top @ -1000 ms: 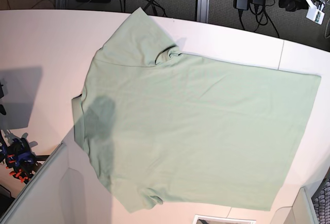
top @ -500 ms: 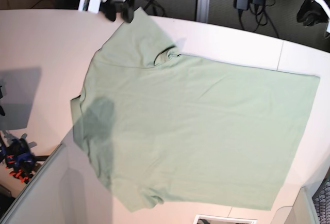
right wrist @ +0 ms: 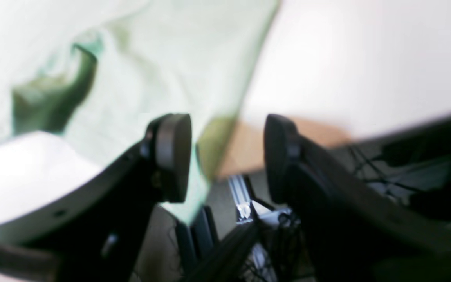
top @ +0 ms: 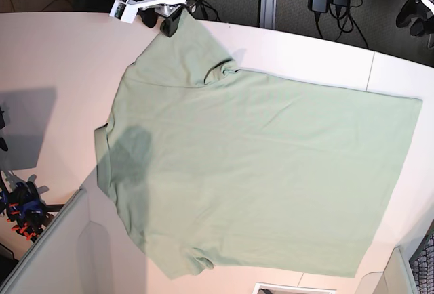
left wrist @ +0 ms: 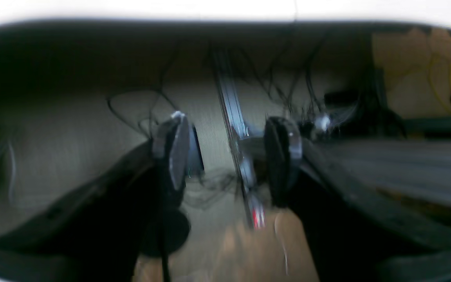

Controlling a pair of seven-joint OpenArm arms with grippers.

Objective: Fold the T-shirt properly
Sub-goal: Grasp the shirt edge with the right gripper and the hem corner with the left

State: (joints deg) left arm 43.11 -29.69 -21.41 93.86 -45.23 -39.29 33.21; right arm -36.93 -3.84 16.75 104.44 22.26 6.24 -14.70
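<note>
Plainly, shirt: the large pale sage-green short-sleeved T-shirt (top: pixel 258 172) is lying spread flat on the white table (top: pixel 54 57), covering most of its middle.
Long axis: it is running left to right in the base view, collar end pointing left, straight hem lying at the right.
Sleeves: one is pointing to the far edge, its tip reaching the table's rim; the other is pointing to the near edge, slightly bunched.
Right gripper: the black two-fingered right gripper (top: pixel 163 16) is hovering at the far sleeve's tip; in the right wrist view its jaws are standing apart with the sleeve's edge (right wrist: pixel 210 129) showing between them, and whether a pad is touching the cloth is too blurred to tell.
Left gripper: the black left gripper (left wrist: pixel 227 156) is sitting off the table at the far right; its jaws are standing apart with nothing between them.
Hard to make out: both wrist views are smeared; buttons and any small mark are not showing; a grey shadow is darkening the cloth near the collar.
Cut off: the left gripper is partly clipped by the base view's right edge.
</note>
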